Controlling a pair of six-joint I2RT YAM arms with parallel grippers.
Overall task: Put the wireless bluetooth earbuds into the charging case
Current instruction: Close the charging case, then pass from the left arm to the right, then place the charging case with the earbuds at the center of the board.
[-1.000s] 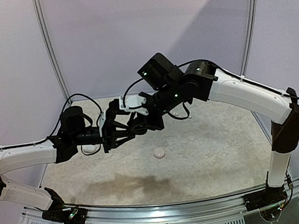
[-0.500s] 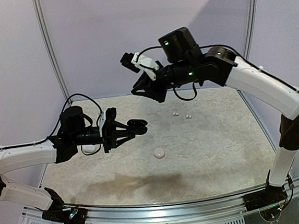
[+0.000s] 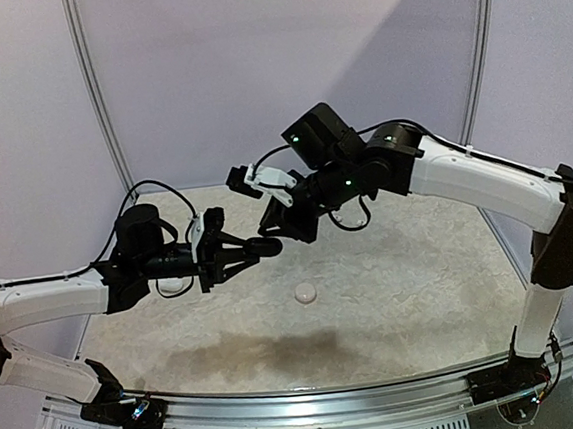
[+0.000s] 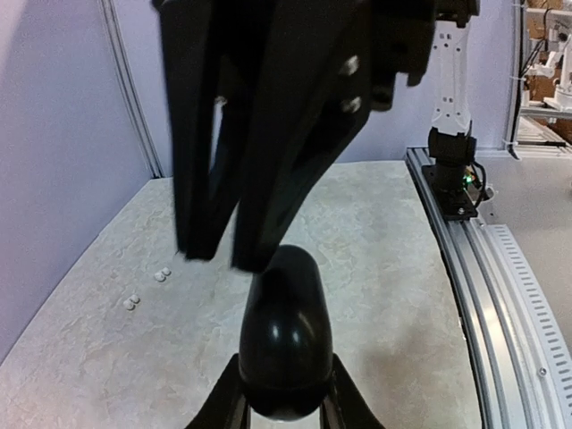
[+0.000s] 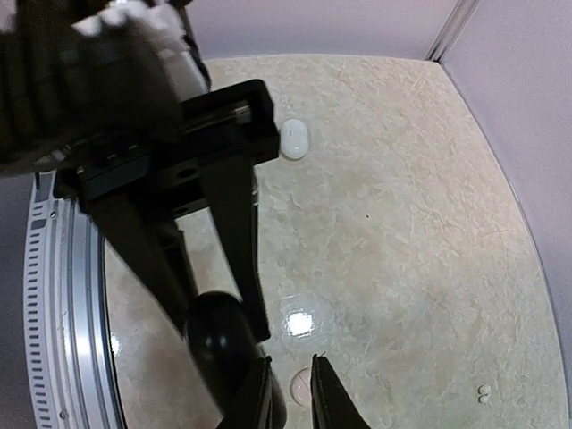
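Black charging case (image 4: 286, 331) hangs mid-frame, pinched at its base by the left gripper (image 3: 242, 251), long axis aimed at the right gripper (image 5: 292, 398), whose nearly closed tips sit just at its far end, bud between them unclear; white earbuds (image 4: 161, 274) lie toward the back of the table (image 4: 384, 232).

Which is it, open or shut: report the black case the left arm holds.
Shut. The glossy black pebble-shaped case in the left jaws shows one smooth rounded shell, no raised lid.

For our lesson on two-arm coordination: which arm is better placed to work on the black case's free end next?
Right. The right gripper hangs at the free end of the black case, while the left gripper is busy clamping its other end.
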